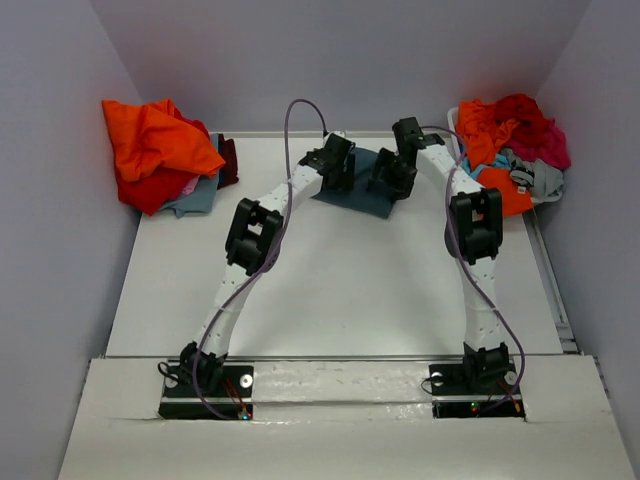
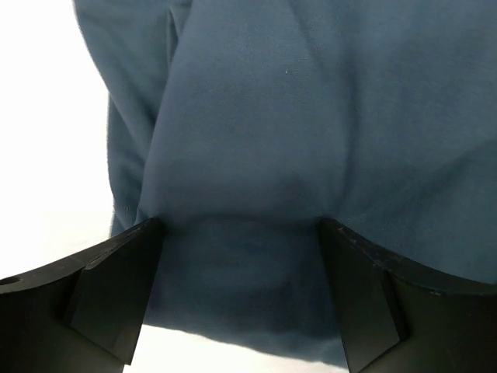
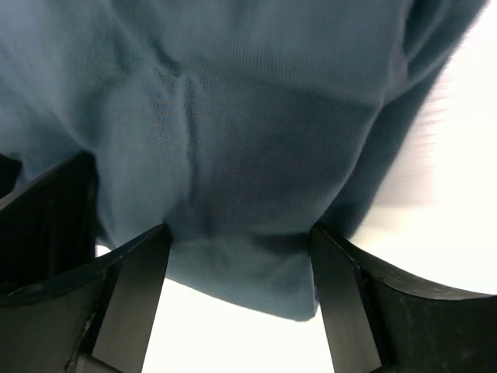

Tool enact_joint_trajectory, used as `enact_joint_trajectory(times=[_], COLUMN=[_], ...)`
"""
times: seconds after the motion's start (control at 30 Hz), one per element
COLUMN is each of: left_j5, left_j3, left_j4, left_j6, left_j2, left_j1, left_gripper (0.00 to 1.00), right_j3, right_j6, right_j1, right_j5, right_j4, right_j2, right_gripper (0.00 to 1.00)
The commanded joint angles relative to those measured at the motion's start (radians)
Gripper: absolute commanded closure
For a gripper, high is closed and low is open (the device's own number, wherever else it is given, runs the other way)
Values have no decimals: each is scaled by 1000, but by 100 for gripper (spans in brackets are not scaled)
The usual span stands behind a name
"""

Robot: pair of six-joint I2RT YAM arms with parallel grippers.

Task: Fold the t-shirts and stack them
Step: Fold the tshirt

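Tabletop (image 1: 340, 300), white and matte, fills a booth closed in by pale lavender walls (image 1: 330, 60) on the left, right and far sides. A dark slate-blue t-shirt (image 1: 362, 198) lies at the far middle of it, partly covered by both arms' wrists, so its outline cannot be read from above. The left gripper (image 2: 239, 227) sits low over the shirt's left part with its jaws wide apart, cloth spread between them and nothing pinched. The right gripper (image 3: 239, 231) does the same at the right part, jaws likewise spread across a soft fold. Both wrist views are filled with blue cloth, their edges cut off and blurred. A left heap (image 1: 155, 150) of orange, red and grey-blue shirts sits at the far left corner. A right heap (image 1: 510, 140) of orange, red, magenta, teal and grey sits at the far right; single garments there cannot be told apart.
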Motion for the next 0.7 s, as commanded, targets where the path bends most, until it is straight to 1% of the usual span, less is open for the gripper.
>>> enact_joint_trajectory(times=[0.0,0.13,0.23,0.33,0.5,0.57,0.67], left_j5=[16,-13,-46,-87,-112,-129,-123], left_j3=[48,5,2,-66,-180,-214,-306], left_j4=[-96,-117,-174,-199,-255,-281,-304], left_j6=[-36,-52,-73,-93,-130,-147,-159], left_j2=[39,28,19,-16,-71,-104,-154], left_j1=[-3,-3,-3,-3,-3,-15,-49], left_gripper=[6,6,6,6,6,6,6], right_j3=[25,-7,-14,-42,-174,-221,-316], right_j6=[-15,-20,-26,-38,-49,-51,-54], right_j1=[16,25,25,34,44,44,53], right_j5=[-57,-70,-78,-87,-86,-86,-93], right_j4=[-14,-1,-4,-5,13,22,41], right_j2=[44,47,49,35,-23,-66,-129], right_gripper=[24,24,24,24,24,24,24])
